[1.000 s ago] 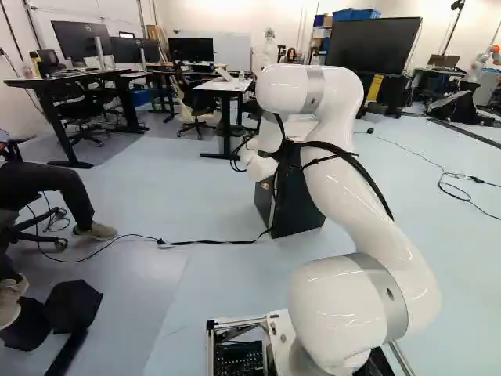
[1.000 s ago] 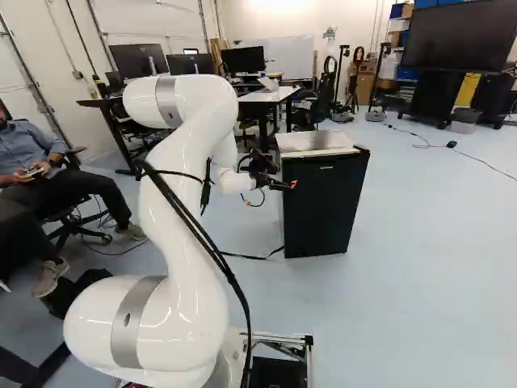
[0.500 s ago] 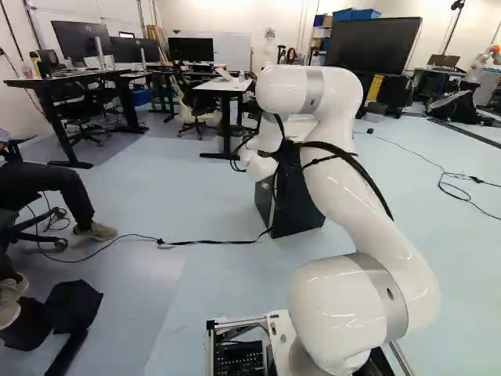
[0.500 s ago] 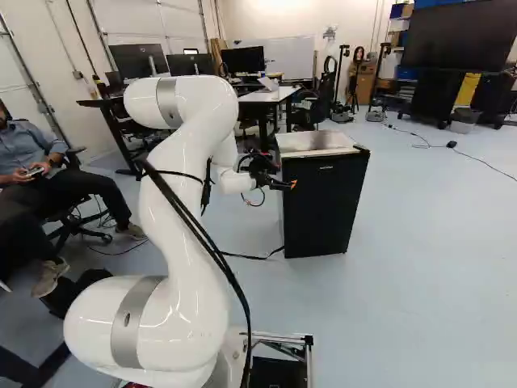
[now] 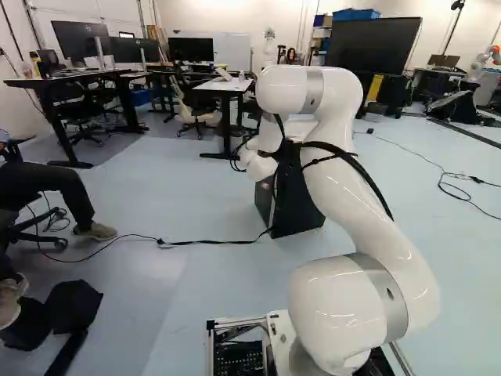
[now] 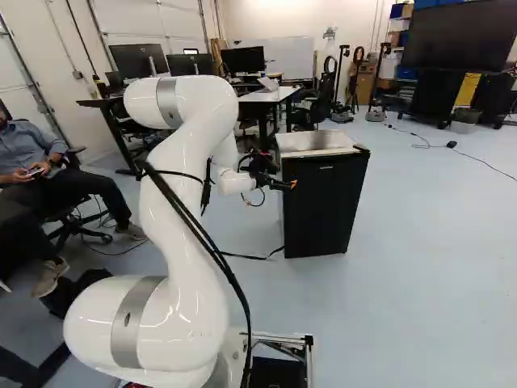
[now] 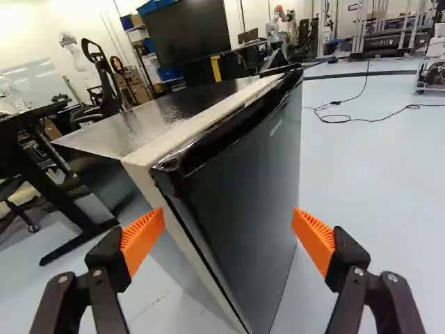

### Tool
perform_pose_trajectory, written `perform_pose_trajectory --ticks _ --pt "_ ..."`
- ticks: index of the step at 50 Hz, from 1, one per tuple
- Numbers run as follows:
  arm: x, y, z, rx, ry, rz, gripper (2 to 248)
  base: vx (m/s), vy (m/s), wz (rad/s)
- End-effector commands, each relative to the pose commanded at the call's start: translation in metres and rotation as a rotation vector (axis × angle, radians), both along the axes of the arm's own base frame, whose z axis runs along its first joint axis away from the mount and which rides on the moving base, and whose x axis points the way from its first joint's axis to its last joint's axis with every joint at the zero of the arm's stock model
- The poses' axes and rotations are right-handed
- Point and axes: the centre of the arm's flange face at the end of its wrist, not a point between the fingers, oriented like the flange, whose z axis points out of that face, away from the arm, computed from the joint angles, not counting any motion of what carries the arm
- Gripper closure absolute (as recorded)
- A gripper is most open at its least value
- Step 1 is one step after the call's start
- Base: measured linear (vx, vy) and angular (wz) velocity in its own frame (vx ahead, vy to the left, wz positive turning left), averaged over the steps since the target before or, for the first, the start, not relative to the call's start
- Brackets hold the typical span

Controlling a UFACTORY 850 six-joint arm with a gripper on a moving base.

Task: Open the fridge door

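In the right base view my gripper [image 6: 287, 185] is at the left front edge of the small fridge [image 6: 323, 206], high up near its top. The wrist view has the gripper [image 7: 228, 233] open, its orange pads wide apart. Ahead of and between them stands the fridge's near corner, where the dark door [image 7: 243, 202] meets the pale body. The door is shut against the body, with a thin dark seam between. Whether a pad touches the fridge I cannot tell. In the left base view the arm hides much of the fridge [image 5: 293, 200].
A seated person [image 6: 48, 178] is left of the arm. A black cable [image 5: 196, 244] crosses the floor to the fridge. Behind stand desks [image 6: 271, 95], office chairs and a large screen [image 6: 460, 36]. Another robot [image 7: 280, 15] stands far off beyond the fridge.
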Motion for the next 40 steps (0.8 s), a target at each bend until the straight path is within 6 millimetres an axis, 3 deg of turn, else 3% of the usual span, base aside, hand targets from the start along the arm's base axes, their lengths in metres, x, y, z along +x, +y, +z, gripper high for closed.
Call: perform_pose_trajectory --ticks 40 --pt "0.0014 -0.0065 -0.0009 0.006 -0.003 -0.031 3 0.000 0.000 0.000"
